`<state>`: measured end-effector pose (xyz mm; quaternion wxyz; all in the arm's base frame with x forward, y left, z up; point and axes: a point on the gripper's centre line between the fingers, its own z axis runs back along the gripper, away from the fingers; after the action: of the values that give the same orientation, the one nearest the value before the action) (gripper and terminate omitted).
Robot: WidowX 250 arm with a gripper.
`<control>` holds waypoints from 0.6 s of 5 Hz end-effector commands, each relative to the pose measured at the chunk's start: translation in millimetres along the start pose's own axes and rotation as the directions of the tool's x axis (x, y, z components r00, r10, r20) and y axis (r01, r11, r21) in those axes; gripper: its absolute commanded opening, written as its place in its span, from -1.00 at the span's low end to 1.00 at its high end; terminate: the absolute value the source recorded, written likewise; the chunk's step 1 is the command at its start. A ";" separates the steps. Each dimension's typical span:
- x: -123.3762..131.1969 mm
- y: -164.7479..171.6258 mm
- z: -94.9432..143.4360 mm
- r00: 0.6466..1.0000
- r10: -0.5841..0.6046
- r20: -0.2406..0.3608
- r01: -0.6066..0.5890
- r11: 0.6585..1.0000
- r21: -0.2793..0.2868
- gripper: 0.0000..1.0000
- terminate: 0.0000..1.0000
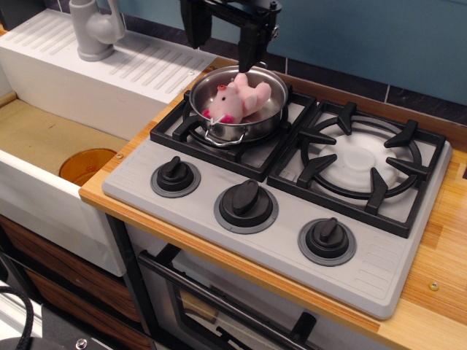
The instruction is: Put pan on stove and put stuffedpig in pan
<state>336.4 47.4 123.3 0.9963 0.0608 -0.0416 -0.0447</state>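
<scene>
The shiny steel pan [219, 125] sits on the left burner grate of the grey stove [182, 191]. Inside it lies the pink stuffedpig [241, 98], on its side with darker pink ears showing. My black gripper [222, 44] hangs above the pan's back rim, open, its two fingers spread wide and nothing between them. It is clear of the pig and the pan.
The right burner [363, 162] is bare. Three black knobs [246, 203] line the stove front. A white sink unit with a grey faucet [95, 29] stands to the left, an orange bowl [86, 165] in the basin. A blue wall runs behind.
</scene>
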 end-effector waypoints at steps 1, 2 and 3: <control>19.5 -1.7 17.1 0.998 -0.015 0.055 0.017 0.999 -0.040 1.00 -1.00; 20.1 -4.0 16.6 0.998 -0.013 0.061 0.015 0.999 -0.038 1.00 -1.00; 20.0 -5.2 17.5 0.998 -0.017 0.066 0.020 0.999 -0.045 1.00 -1.00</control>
<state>346.2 40.8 124.2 0.9969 0.0316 -0.0458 -0.0564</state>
